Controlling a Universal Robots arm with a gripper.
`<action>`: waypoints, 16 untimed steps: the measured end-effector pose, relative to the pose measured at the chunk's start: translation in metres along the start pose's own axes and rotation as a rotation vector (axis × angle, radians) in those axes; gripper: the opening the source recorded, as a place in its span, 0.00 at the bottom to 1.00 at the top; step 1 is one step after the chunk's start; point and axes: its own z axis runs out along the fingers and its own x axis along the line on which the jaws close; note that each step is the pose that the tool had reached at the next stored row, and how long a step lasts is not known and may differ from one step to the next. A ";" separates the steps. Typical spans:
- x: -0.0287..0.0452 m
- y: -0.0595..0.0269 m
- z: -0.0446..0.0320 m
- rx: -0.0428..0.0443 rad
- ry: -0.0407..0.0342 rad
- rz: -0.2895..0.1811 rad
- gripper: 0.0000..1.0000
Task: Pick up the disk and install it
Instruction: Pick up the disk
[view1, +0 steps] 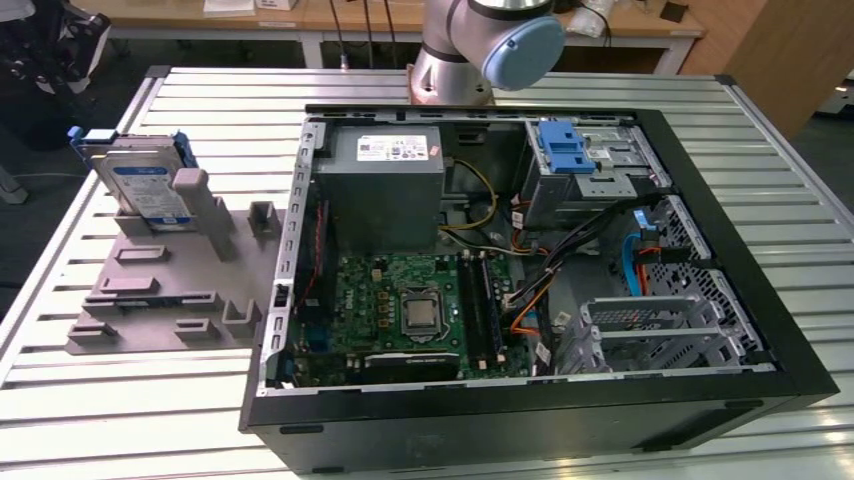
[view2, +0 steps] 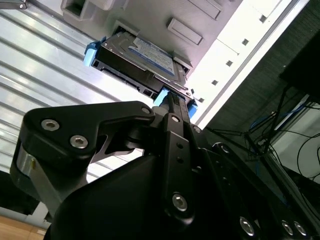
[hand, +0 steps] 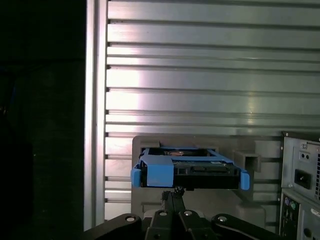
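Disk (view1: 144, 185) stands on edge in a grey holder (view1: 147, 300), upper left of the exterior view, likely propped for gripping. In the second wrist view the claw (view2: 175, 102) is clenched and empty. In the first wrist view it points at the disk's blue frame (hand: 150, 175).

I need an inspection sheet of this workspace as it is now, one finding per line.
Surface: ribbed metal table.
Job's things: disk standing on edge in the grey holder; open computer case on the exterior view's right of it.
Clutter: nothing seen.
Grippers: pincer shut, aimed at the disk, holding nothing.
Cables: coloured cables loose inside the case.
Surroundings: workbenches behind the table.
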 end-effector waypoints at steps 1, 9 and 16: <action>0.0000 0.0000 0.0000 0.0000 0.0000 -0.001 0.11; 0.0000 0.0000 0.0000 0.0000 -0.0001 -0.002 0.11; 0.0000 0.0000 0.0000 -0.0001 -0.0002 -0.008 0.11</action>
